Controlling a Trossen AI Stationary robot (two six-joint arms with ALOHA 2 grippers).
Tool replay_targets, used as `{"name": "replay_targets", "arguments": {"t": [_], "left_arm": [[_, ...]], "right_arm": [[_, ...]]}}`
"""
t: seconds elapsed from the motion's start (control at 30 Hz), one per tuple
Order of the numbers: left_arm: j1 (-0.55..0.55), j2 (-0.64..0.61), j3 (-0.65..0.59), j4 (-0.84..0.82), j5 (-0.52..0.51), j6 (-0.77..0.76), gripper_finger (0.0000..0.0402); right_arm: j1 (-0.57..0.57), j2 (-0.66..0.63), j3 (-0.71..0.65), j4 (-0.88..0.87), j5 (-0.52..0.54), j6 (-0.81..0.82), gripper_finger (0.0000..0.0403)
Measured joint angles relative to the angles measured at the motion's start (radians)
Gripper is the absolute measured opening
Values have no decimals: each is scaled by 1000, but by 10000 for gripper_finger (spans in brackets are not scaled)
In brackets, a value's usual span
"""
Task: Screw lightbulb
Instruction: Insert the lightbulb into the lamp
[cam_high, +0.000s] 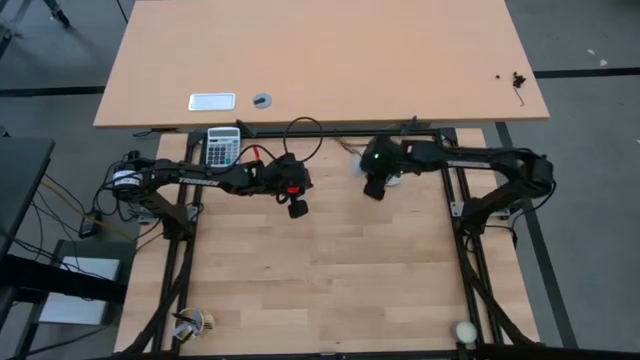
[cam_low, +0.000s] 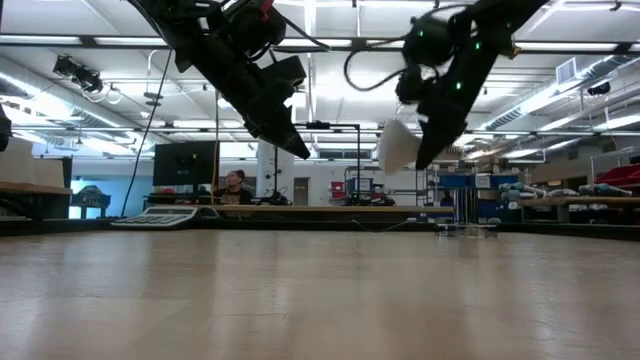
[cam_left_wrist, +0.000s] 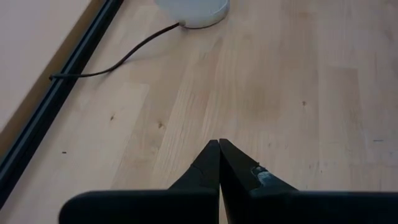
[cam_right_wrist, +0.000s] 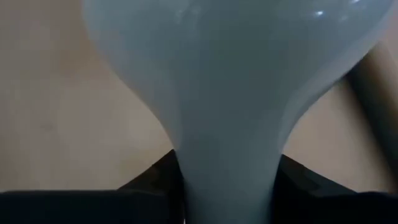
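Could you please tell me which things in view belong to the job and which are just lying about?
For the job: lightbulb, held off the table by the right gripper; round socket with its cord; left gripper, shut, waiting above the table.
Lying about: calculator; cream ball at a table corner; white rectangular item.

The bulb was seen close up, filling most of the view, its white dome widest at the far end and narrowing toward the right gripper. Its narrow neck was flanked by dark fingers on both sides. Pale wood was seen behind.
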Motion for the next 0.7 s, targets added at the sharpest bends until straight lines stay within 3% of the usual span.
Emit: {"name": "replay_targets", "arguments": {"t": [0.13, 0.37, 0.6, 0.7], "left_arm": [[0, 0, 0, 2, 0, 12, 5], [0, 0, 0, 9, 0, 21, 5], [0, 0, 0, -27, -29, 13, 5], [0, 0, 0, -38, -51, 2, 5]], "right_arm": [[-79, -47, 39, -105, 125, 13, 156], [-267, -53, 29, -173, 137, 29, 155], [-353, -21, -64, -158, 76, 47, 154], [-355, -21, -121, -121, -7, 82, 153]]}}
